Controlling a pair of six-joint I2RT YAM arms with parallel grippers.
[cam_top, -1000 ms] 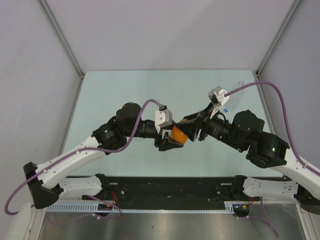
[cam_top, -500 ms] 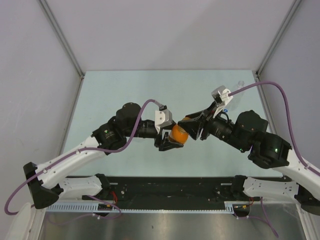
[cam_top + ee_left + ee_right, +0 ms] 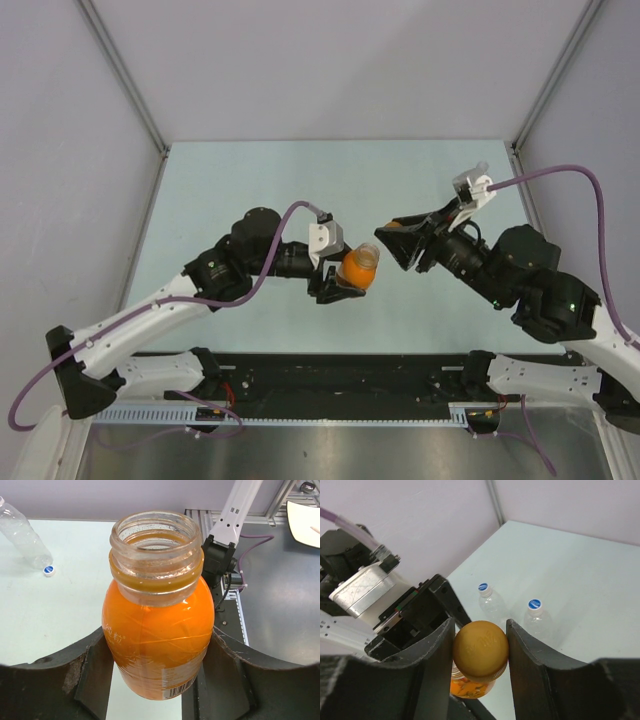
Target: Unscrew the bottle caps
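Right gripper: clamped on the orange cap, fingers bearing on opposite sides of its rim; a grip suited to turning and lifting it.
Left gripper: closed round the body of the orange bottle, below the shoulder; judged to resist twist and keep the neck free.
Bottle position: held above the table, between the two arms; threads bare, mouth open.
Cap position: apart from the neck, near it; judged fully unscrewed.
Outstanding: two clear bottles on the table, blue caps on; upright or lying cannot be told.
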